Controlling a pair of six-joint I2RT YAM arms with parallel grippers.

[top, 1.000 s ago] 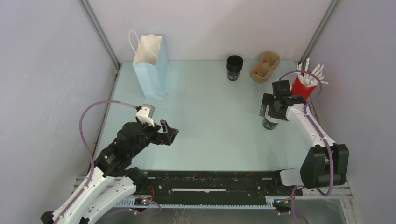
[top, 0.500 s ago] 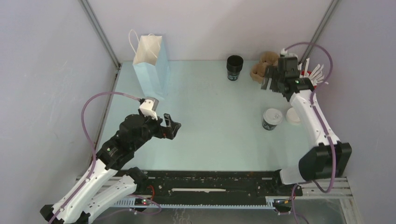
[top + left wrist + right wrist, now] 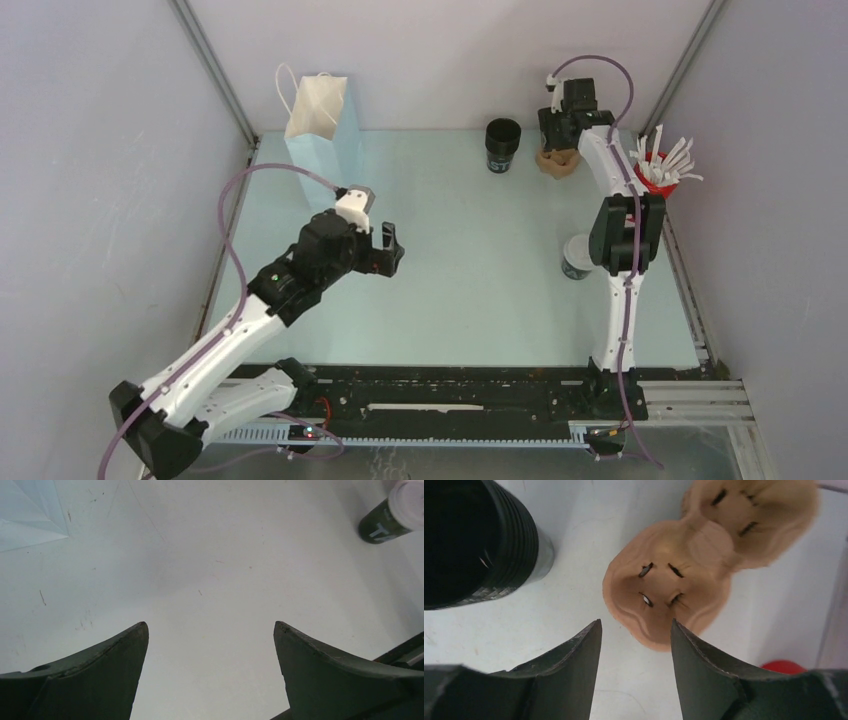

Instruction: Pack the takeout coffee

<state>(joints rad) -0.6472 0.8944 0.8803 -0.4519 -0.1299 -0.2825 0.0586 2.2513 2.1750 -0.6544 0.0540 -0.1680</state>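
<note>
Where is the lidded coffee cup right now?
In the overhead view the lidded coffee cup stands on the table's right side, just left of the right arm's elbow, nearer the bases than the red cup.

Robotics test cell: plain grey panel walls and slanted metal frame struts box in a pale mint tabletop. Two white-and-black robot arms, the left arm and the right arm, are bolted to a black mounting rail at the near edge, trailing purple cables. A pale blue paper carrier bag stands far left.
</note>
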